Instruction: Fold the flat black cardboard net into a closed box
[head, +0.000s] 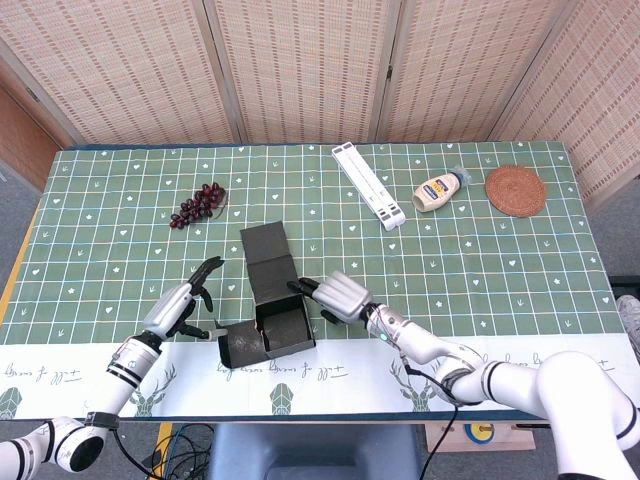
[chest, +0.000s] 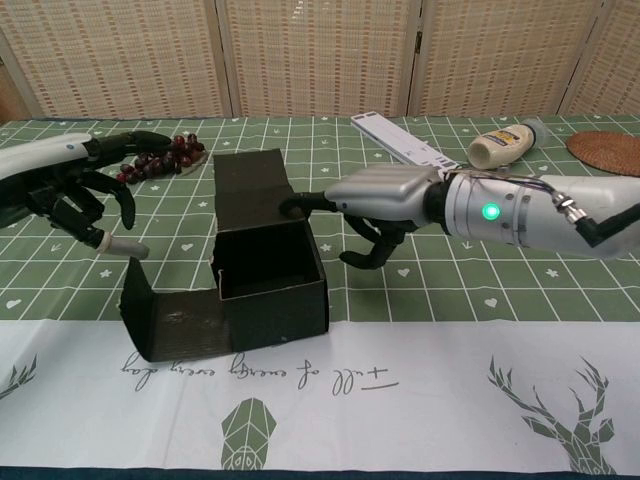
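- Green patterned cloth covers the bench (head: 100, 200); its near white edge is cut off.
- One black cardboard box (head: 275, 320), lid up, side flap flat, sits near the front.
- Left robot hand (head: 182, 303) hovers empty, fingers spread.
- Right robot hand (head: 335, 296) touches the box's wall with a fingertip, holding nothing.
- Beyond: one grape bunch (head: 199, 204), one white strip (head: 368, 184), one bottle (head: 440, 190), one coaster (head: 515, 190).

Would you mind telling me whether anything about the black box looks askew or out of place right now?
Yes: the black box sits askew to the tablecloth grid, and one side flap is splayed flat on the table instead of folded up. The lid stands open. Neither hand holds the flap.
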